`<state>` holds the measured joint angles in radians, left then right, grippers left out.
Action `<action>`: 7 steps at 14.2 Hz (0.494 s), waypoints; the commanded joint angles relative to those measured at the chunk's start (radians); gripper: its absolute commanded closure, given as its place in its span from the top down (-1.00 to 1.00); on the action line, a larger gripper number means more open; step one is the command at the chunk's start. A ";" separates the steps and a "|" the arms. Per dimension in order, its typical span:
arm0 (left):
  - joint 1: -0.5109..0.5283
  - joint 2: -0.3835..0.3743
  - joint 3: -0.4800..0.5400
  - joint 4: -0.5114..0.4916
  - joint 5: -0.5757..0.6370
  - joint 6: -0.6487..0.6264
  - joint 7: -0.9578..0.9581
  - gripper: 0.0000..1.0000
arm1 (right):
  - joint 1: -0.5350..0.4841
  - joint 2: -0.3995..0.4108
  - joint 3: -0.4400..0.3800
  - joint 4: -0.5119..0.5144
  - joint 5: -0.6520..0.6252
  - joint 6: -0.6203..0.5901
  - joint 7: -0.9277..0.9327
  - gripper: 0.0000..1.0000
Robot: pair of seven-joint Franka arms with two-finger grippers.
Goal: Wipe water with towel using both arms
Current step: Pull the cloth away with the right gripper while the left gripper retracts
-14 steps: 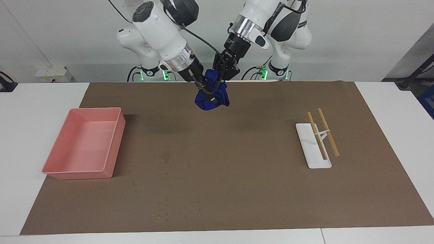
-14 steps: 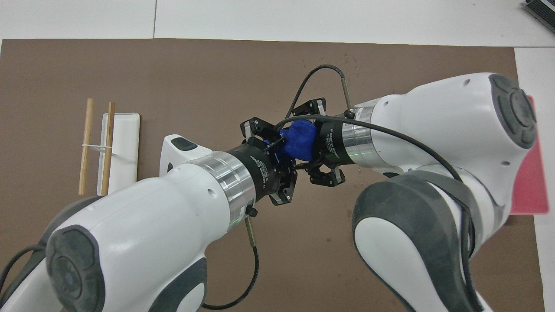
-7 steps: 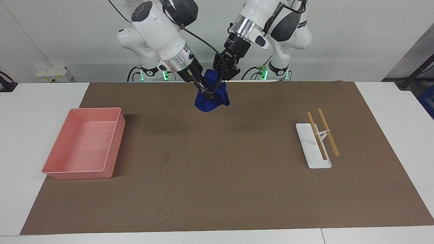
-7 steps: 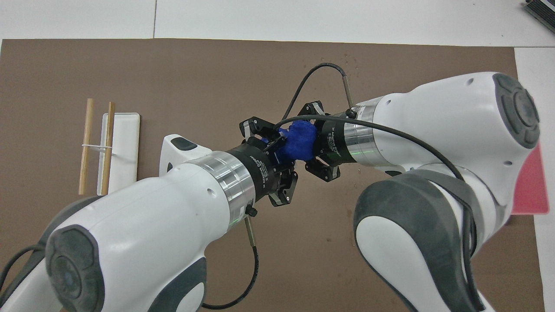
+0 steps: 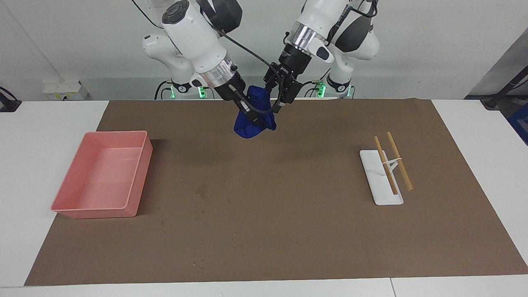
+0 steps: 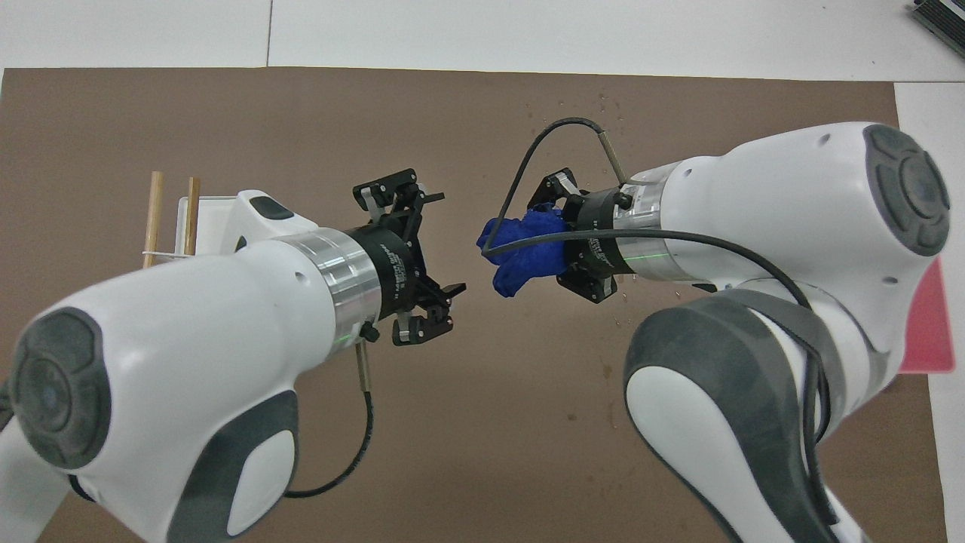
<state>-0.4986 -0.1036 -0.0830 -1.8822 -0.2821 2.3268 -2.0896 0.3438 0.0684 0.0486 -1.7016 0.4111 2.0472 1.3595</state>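
Brown mat (image 5: 313,231) lay under both raised arms: right gripper (image 6: 562,249) clamped the towel (image 6: 524,253), while left gripper (image 6: 426,253), at the towel's nine o'clock overhead, gaped empty

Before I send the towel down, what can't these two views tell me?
- Right gripper fingers: both views, buried in the towel.
- Water extent: facing view, drops too small; overhead, partly under the right arm.
- Tray: overhead, mostly hidden by the right arm.
- Left gripper: open, apart from the towel.
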 commanded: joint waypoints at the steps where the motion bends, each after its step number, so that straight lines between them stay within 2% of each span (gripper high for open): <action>1: 0.107 -0.007 -0.001 0.020 -0.005 -0.128 0.207 1.00 | -0.097 0.020 0.007 -0.024 -0.002 0.062 -0.098 -1.00; 4: 0.247 -0.007 0.002 0.052 -0.003 -0.286 0.477 1.00 | -0.143 0.140 0.005 0.002 -0.005 0.219 -0.141 -1.00; 7: 0.360 -0.010 0.006 0.052 0.000 -0.357 0.824 1.00 | -0.210 0.295 0.007 0.058 0.005 0.365 -0.255 -1.00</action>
<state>-0.1964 -0.1062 -0.0683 -1.8402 -0.2819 2.0283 -1.4404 0.1832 0.2571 0.0422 -1.7155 0.4109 2.3463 1.1761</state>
